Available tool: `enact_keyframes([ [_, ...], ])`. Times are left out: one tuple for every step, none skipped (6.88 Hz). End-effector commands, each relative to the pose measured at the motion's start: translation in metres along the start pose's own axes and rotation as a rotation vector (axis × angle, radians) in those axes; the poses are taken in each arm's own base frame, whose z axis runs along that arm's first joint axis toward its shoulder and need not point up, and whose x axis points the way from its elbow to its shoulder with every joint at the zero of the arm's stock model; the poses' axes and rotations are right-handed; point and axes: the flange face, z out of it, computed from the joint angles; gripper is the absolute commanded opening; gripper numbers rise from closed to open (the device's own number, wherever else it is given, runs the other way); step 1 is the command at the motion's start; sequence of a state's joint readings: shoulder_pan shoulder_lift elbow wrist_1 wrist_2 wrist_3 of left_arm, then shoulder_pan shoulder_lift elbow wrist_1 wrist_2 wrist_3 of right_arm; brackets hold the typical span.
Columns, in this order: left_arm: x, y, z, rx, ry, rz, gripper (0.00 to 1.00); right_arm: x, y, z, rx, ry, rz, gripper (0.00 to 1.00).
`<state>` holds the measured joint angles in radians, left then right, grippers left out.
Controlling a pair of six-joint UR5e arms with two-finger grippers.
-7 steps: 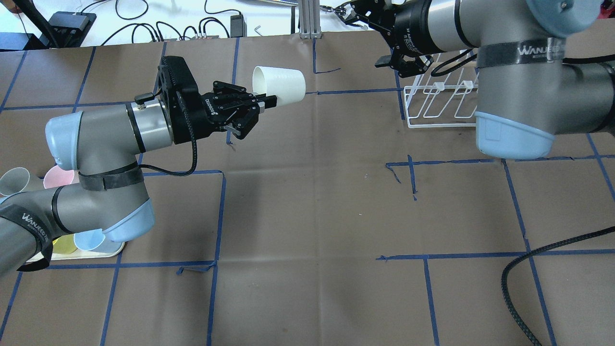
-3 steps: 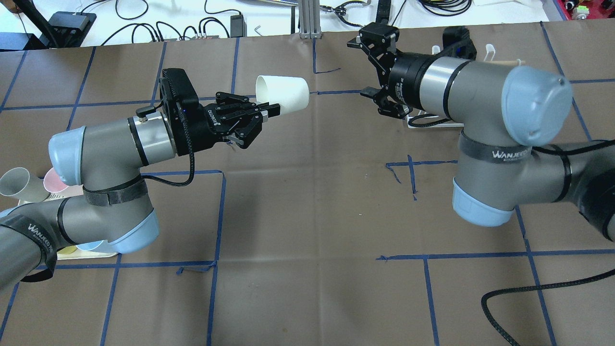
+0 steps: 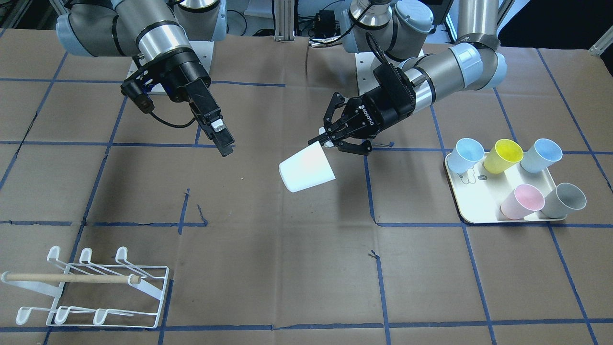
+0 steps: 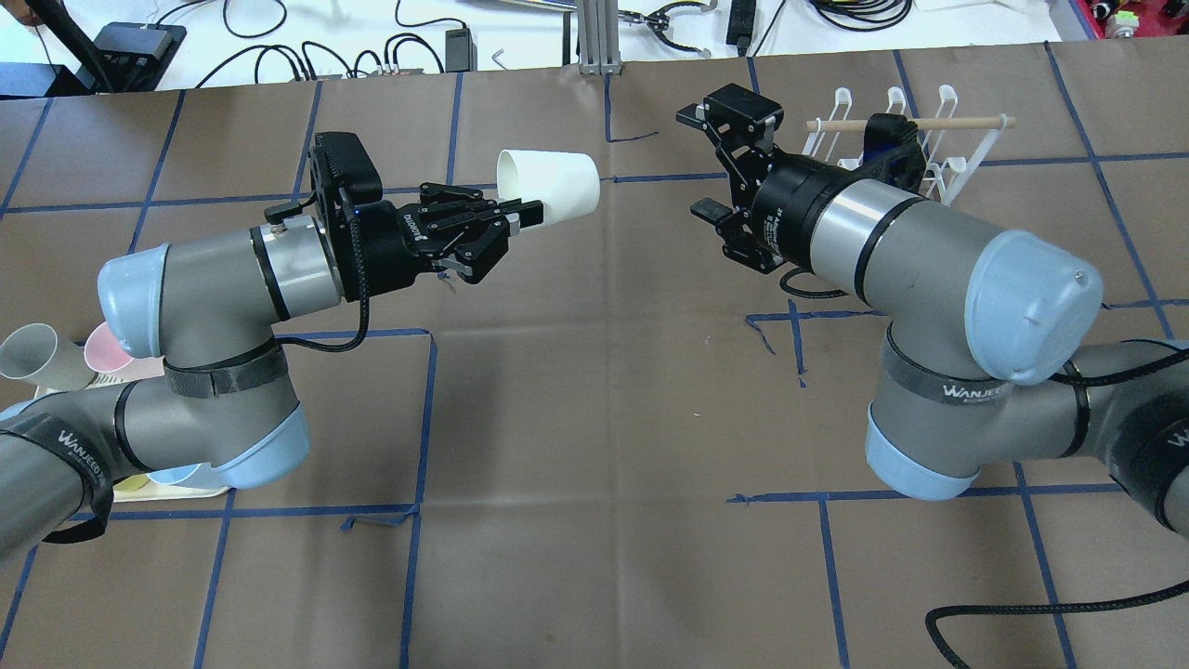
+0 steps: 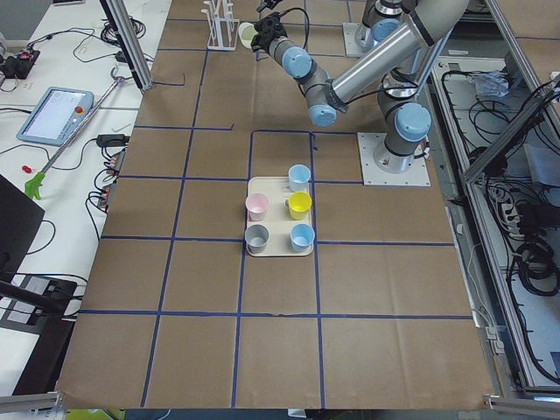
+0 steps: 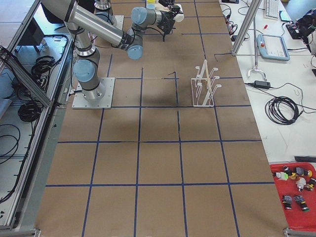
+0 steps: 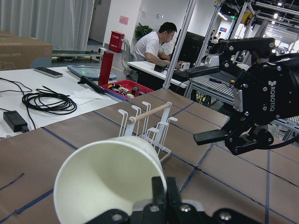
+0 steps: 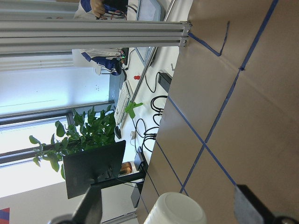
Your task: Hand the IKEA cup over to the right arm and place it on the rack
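The white IKEA cup (image 4: 550, 185) is held in the air on its side, its base towards the right arm. My left gripper (image 4: 522, 213) is shut on the cup's rim; this also shows in the front view (image 3: 324, 140), where the cup (image 3: 306, 168) hangs above the table. My right gripper (image 4: 699, 163) is open and empty, facing the cup's base with a gap between them. In the right wrist view the cup's base (image 8: 175, 211) shows low between the spread fingers. The white wire rack (image 4: 938, 153) with the wooden dowel stands behind the right arm, and also shows in the front view (image 3: 96, 287).
A cream tray (image 3: 474, 211) with several coloured cups sits on the robot's left side, partly hidden under the left arm in the overhead view (image 4: 37, 358). Blue tape lines cross the brown table cover. A black cable (image 4: 1022, 581) lies at the front right.
My right arm has swung away from above the rack and turned its open gripper towards the cup, so the rack now shows. My left gripper has kept the cup almost still.
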<state>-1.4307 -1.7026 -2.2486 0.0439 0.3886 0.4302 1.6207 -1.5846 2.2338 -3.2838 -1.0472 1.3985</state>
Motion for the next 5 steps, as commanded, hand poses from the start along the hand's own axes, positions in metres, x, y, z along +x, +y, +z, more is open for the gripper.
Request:
enact_keyframes([
  [0.0,0.0,0.0,0.0,0.001,-0.002,0.0,0.025,0.029,0.0,-0.011,0.066,0.117,1.0],
  [0.0,0.0,0.0,0.0,0.001,-0.002,0.0,0.027,0.04,0.003,-0.021,0.077,0.224,1.0],
  [0.0,0.0,0.0,0.0,0.0,-0.003,0.0,0.03,0.053,0.006,-0.044,0.092,0.263,1.0],
  [0.0,0.0,0.0,-0.001,-0.002,-0.003,0.0,0.031,0.054,0.009,-0.049,0.111,0.271,1.0],
  [0.0,0.0,0.0,-0.001,-0.002,-0.003,0.0,0.028,0.053,0.017,-0.055,0.111,0.263,1.0],
])
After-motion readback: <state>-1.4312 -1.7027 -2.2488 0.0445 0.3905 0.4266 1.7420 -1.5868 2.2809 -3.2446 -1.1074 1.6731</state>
